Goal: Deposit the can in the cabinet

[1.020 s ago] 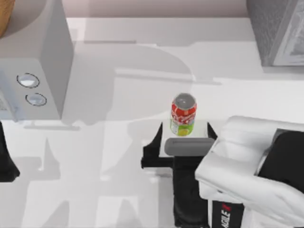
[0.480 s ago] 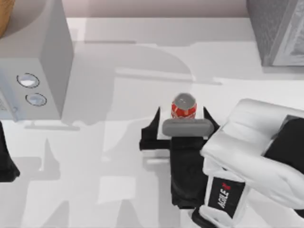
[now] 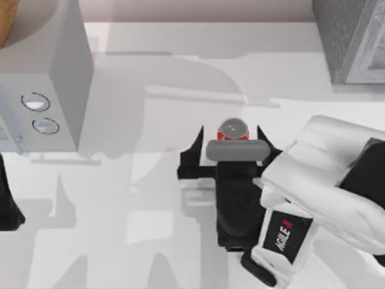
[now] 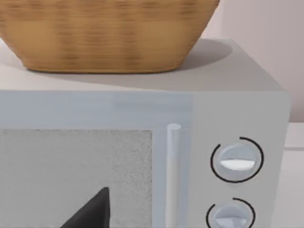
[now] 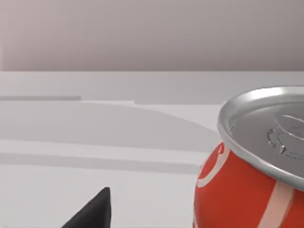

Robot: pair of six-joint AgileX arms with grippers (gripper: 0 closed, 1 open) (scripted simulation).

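**Top view: claw around the can, nothing lifted yet**

Top view, left to right. Left arm (image 3: 9, 201) parked at the table's left edge, beside the pale box with two dials (image 3: 37, 114); whether its fingers are spread or closed cannot be told. A wicker basket (image 4: 107, 33) sits on that box, seen from the left wrist.

Mid-table: the can (image 3: 233, 129) stands on the white table (image 3: 132, 180). Right gripper (image 3: 231, 144) sits low at it, black fingertips spread wide, one either side of the can. Jaws apart, with visible gaps to the can; nothing held.

Far right corner: the cabinet (image 3: 343, 36), dark speckled, well apart from the can.

Progress, as judged: early. The reach looks done; the squeeze, the lift, the carry to the right rear and the drop-off are all left. Whether the cabinet's front is open cannot be told.

Orientation: the can is upright, long axis vertical, silver lid facing up. Right wrist view shows the can (image 5: 256, 171) close in, rim level, red label toward the camera.
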